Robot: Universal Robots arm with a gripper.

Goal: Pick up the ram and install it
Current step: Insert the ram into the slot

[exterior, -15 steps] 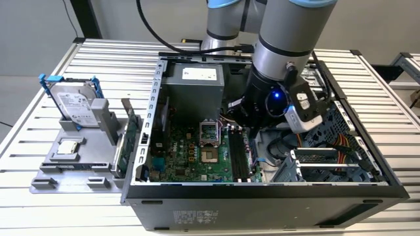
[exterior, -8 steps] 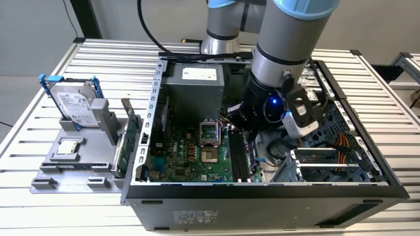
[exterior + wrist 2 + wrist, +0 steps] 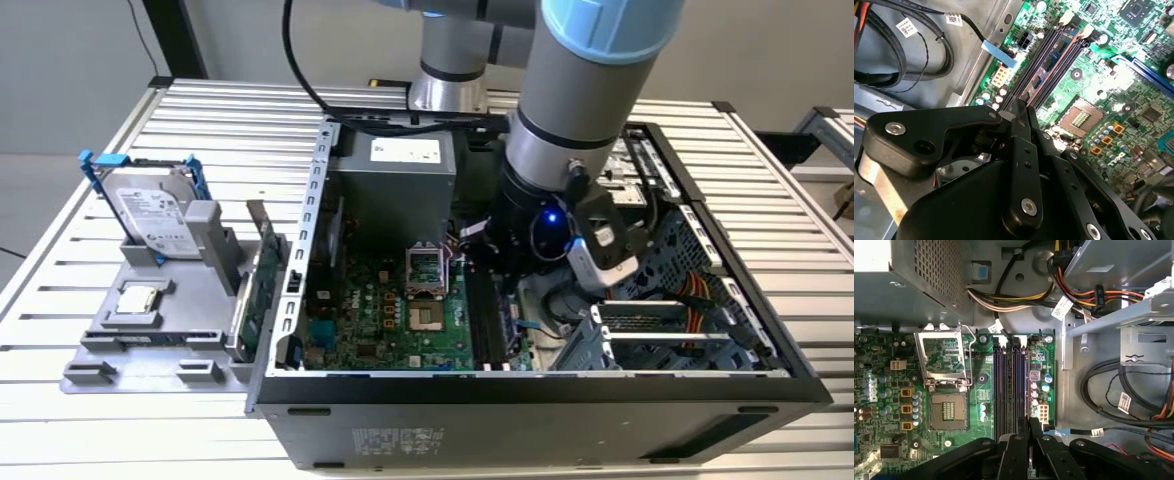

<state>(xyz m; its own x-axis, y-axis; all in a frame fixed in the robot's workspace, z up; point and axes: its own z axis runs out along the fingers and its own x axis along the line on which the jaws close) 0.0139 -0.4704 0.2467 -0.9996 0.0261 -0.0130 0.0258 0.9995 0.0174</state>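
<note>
In the case (image 3: pixel 534 420), over the slots (image 3: pixel 1000 385), our gripper (image 3: pixel 1030 423) pinches narrow; we judge the ram light, stiff, fragile: hold its faces.

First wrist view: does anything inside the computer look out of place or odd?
The processor socket on the motherboard is empty, and its metal frame is flipped up beside it. Nothing looks spilled or broken.
</note>
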